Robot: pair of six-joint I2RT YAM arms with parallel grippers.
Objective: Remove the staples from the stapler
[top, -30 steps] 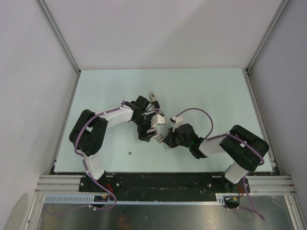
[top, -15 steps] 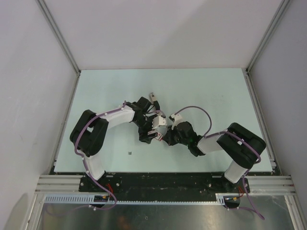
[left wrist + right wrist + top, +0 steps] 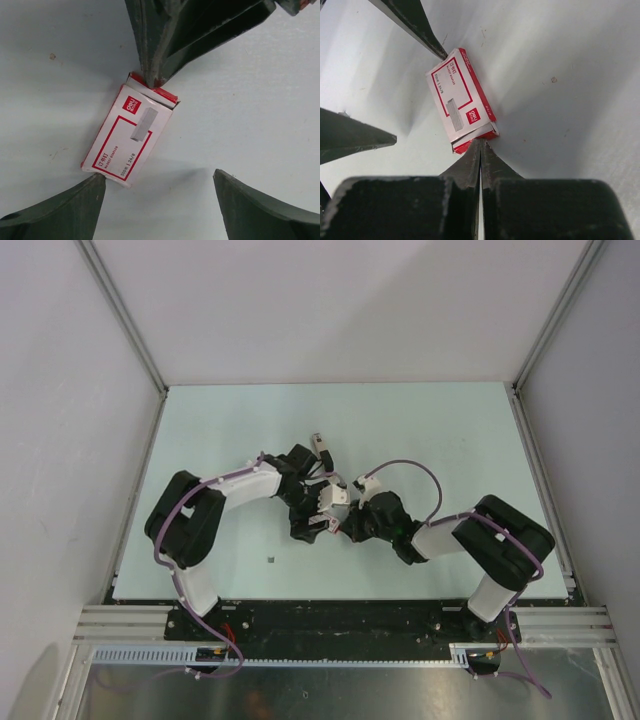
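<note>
The stapler (image 3: 320, 449) lies on the table behind both grippers, small and pale with dark parts; it is out of both wrist views. A white-and-red staple box (image 3: 129, 134) lies flat between the grippers, also in the right wrist view (image 3: 461, 100). My left gripper (image 3: 157, 180) is open, with one fingertip (image 3: 95, 186) at the box's closed end. My right gripper (image 3: 480, 143) is shut, its tips touching the box's open flap end. A tiny grey bit (image 3: 272, 560) lies on the table in front of the left arm; too small to tell if it is staples.
The pale green table (image 3: 440, 430) is walled by white panels with metal posts at the left (image 3: 120, 315) and right (image 3: 560, 315). Both arms meet near the table's middle (image 3: 335, 515). A metal rail (image 3: 330, 620) runs along the near edge.
My right gripper has barely moved and touches the box end. The left arm has shifted only slightly.
</note>
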